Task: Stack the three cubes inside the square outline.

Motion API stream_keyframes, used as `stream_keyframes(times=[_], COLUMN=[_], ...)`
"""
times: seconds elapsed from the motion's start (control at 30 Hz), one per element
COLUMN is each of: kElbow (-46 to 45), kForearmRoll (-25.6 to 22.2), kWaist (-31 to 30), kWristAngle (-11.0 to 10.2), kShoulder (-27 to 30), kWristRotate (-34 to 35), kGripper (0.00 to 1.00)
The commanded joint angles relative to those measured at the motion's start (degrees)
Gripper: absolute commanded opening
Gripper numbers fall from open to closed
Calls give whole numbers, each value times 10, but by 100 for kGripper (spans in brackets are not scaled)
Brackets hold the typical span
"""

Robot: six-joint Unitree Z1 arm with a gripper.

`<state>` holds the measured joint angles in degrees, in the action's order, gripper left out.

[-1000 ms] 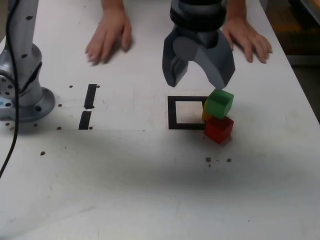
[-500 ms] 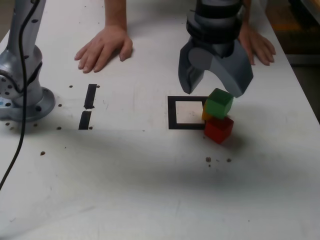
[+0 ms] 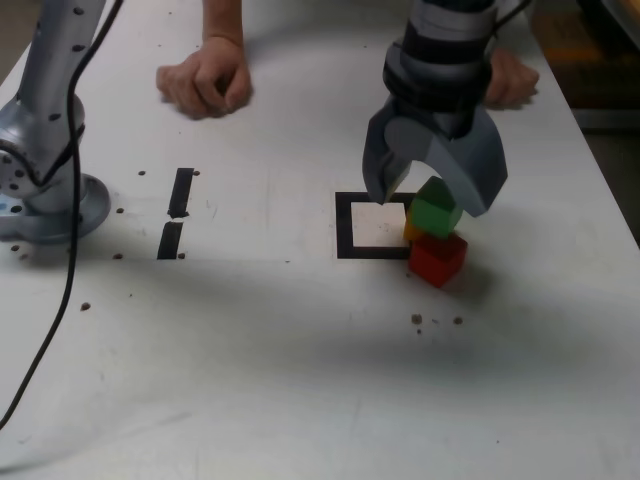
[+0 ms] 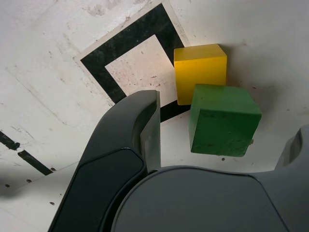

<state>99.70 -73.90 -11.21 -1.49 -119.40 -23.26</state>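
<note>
Spread wide and seemingly pinching nothing, the gripper (image 3: 429,205) points down over the blocks, one jaw to each side of the green one, apparently to take it between them. Its arm (image 3: 52,120) rises from the base at the exterior view's left and leaves the top of the picture, and the wrist section comes back down, leaning a little, so the jaws slant rather than hang square. Under all this is the white table (image 3: 250,380), where a person's two hands rest at the far side, one (image 3: 207,78) towards the exterior view's left and the other (image 3: 512,79) partly behind the wrist section, both clear of the blocks. The square outline (image 3: 345,226) has bare white across most of its middle; the cubes crowd its edge on the exterior view's right. The green cube (image 4: 225,121) sits highest, apparently propped on the red cube (image 3: 437,260), which the wrist view does not show; whether it also bears on its yellow neighbour I cannot tell. The yellow cube (image 4: 201,72) overlaps the tape border, mostly outside the white middle. As I judge it, the stack is not properly made, and the next move calls for closing on the green block squarely, since a nudge from a slanted jaw could tip it off
</note>
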Motion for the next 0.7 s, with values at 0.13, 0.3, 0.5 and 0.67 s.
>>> stream_keyframes(times=[0.13, 0.3, 0.5, 0.67], kElbow=[4, 4, 3, 5], kForearmRoll=[5, 9, 19, 36], kWaist=[0, -4, -11, -17], kWristAngle=[2, 3, 0, -3], kShoulder=[-13, -18, -22, -23], kWristRotate=[0, 2, 12, 14], kGripper=[87, 80, 58, 39])
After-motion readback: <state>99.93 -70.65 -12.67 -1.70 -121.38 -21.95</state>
